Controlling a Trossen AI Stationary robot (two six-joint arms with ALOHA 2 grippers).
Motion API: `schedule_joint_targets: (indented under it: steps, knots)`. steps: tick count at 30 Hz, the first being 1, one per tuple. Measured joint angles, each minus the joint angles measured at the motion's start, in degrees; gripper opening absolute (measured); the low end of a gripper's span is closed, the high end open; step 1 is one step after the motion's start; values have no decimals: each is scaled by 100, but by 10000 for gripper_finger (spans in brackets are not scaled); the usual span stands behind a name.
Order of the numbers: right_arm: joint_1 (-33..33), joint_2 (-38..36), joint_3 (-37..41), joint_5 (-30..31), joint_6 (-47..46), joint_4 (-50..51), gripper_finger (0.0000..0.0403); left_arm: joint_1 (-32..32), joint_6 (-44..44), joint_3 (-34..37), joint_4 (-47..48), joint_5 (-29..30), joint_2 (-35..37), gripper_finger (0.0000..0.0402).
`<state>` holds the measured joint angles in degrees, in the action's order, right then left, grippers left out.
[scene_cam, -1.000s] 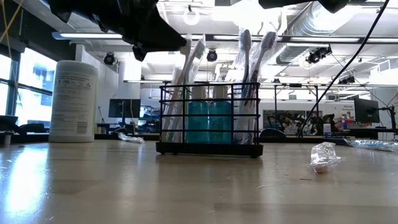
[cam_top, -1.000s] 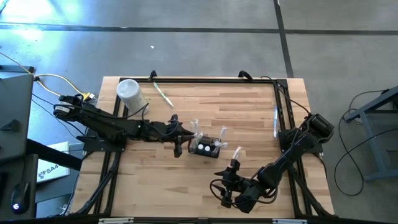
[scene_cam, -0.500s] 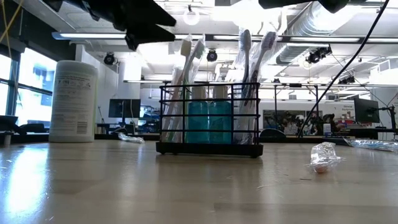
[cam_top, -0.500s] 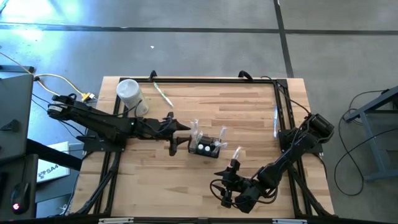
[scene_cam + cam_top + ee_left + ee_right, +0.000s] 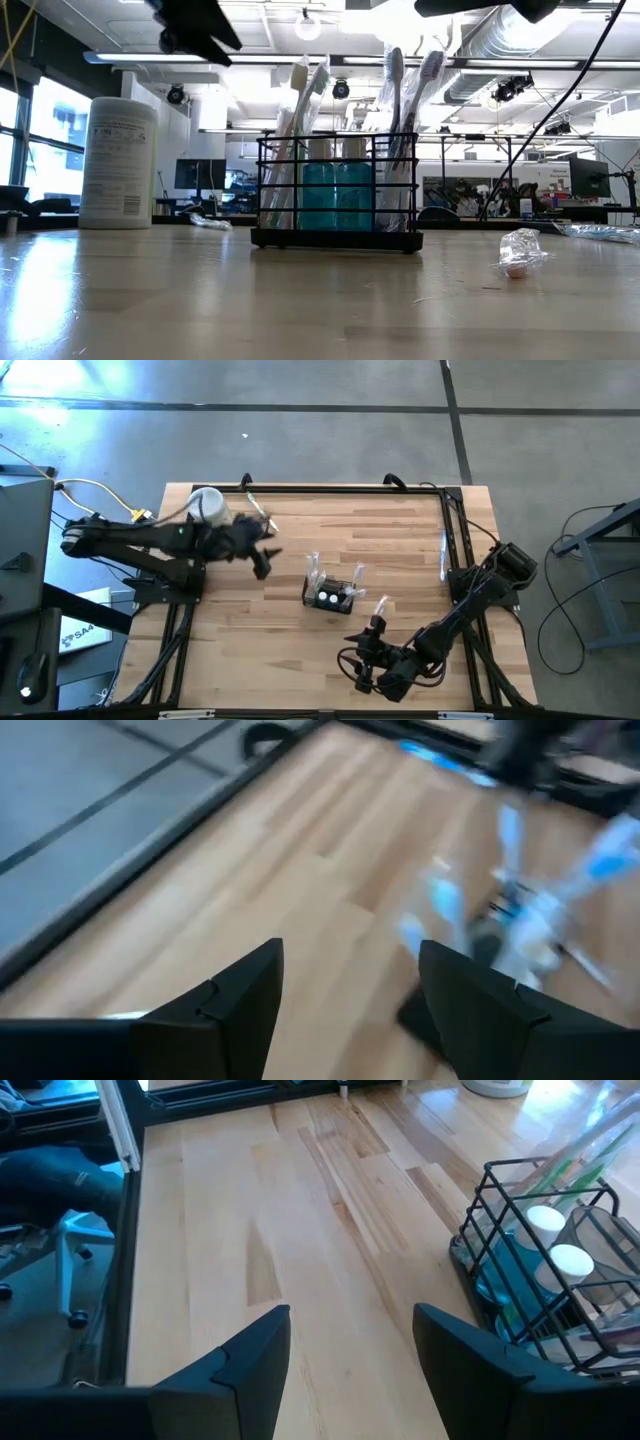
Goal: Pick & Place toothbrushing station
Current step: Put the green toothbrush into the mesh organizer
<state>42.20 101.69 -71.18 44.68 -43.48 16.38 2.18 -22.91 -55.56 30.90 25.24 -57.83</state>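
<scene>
Near the back-left corner of the tabletop (image 5: 400, 550), the left hand (image 5: 262, 560) hangs above the wood w/ fingers spread, pinching nothing. The toothbrushing station (image 5: 333, 596) sits mid-tabletop, upright, brushes poking up, off to that hand's right & toward the front, well apart from it. Its long axis runs roughly left-right. Right hand (image 5: 364, 672) waits at the front edge, fingers also spread, empty; station lies just beyond it. I'd say the right arm is nearer. White canister (image 5: 208, 508) stands behind the left arm.
</scene>
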Motion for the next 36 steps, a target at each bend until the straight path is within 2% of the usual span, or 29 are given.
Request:
schedule_joint_targets:
  steps: [8, 10, 13, 16, 23, 25, 31, 36]
  knots:
    - [-184, 2, 0, -145, 0, 22, 203, -1275, 876, -2249, 2863, -56, -1399, 229]
    - [-245, 2, 2, -252, 0, 49, 203, -1702, 853, -2796, 3367, -366, -1882, 229]
    - [-309, 2, 2, -372, 0, 125, 203, -2460, 21, -3493, 3961, -1210, -2611, 229]
    - [-366, 2, 2, -450, 2, 292, 203, -3173, -1051, -3953, 4161, -1832, -3307, 229]
    - [-525, -28, 2, -745, 20, 872, 203, -4445, -1879, -4320, 4063, -3497, -4581, 229]
    - [-531, -20, 2, -712, 20, 1088, 203, -4580, -2035, -4318, 4067, -3531, -4836, 229]
    - [-516, -11, 2, -732, 4, 1303, 203, -4603, -2123, -4316, 4080, -3041, -5395, 229]
    - [-464, -11, 2, -774, 20, 1366, 203, -4604, -2427, -4155, 4144, -3088, -5589, 229]
